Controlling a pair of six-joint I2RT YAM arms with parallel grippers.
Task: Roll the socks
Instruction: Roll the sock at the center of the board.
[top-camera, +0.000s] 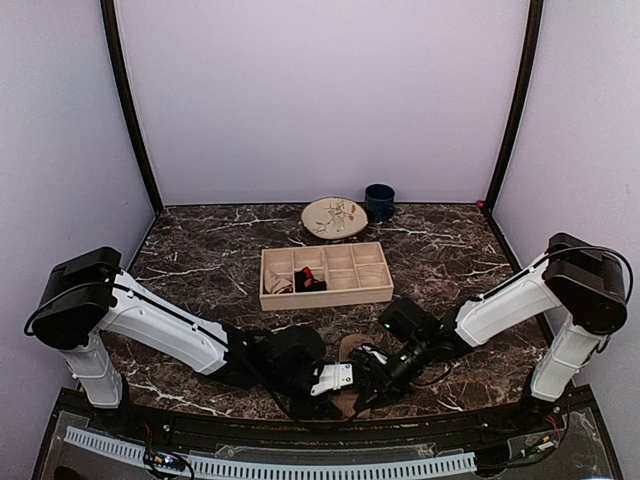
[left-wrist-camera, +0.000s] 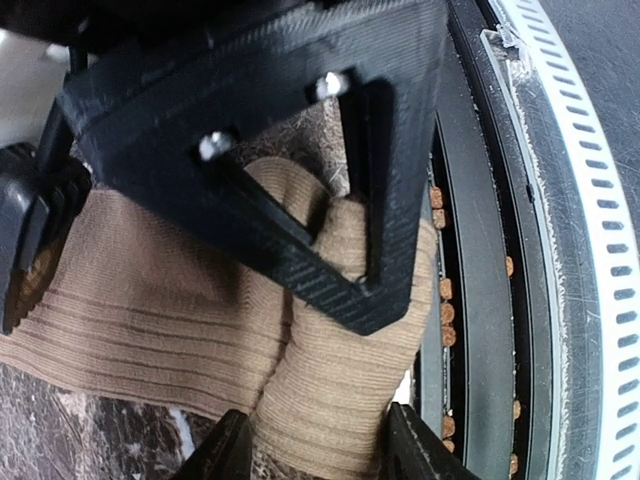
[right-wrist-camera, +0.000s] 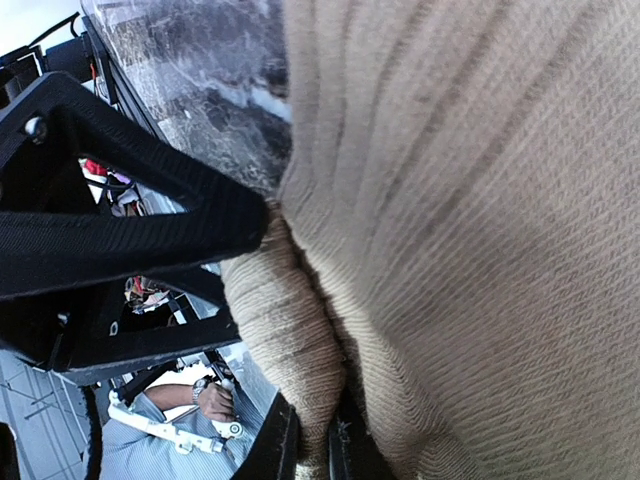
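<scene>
Tan ribbed sock lay at the table's near edge, left gripper half-closed round its bunched end, right gripper pinched almost shut on a fold of it

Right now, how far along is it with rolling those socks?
Two look done: the striped sock and the black argyle sock lie bunched in the wooden tray. In hand: the right gripper clamps the tan sock, the left gripper still half open around it. Still to do: finishing that roll, probably then traying it.
</scene>
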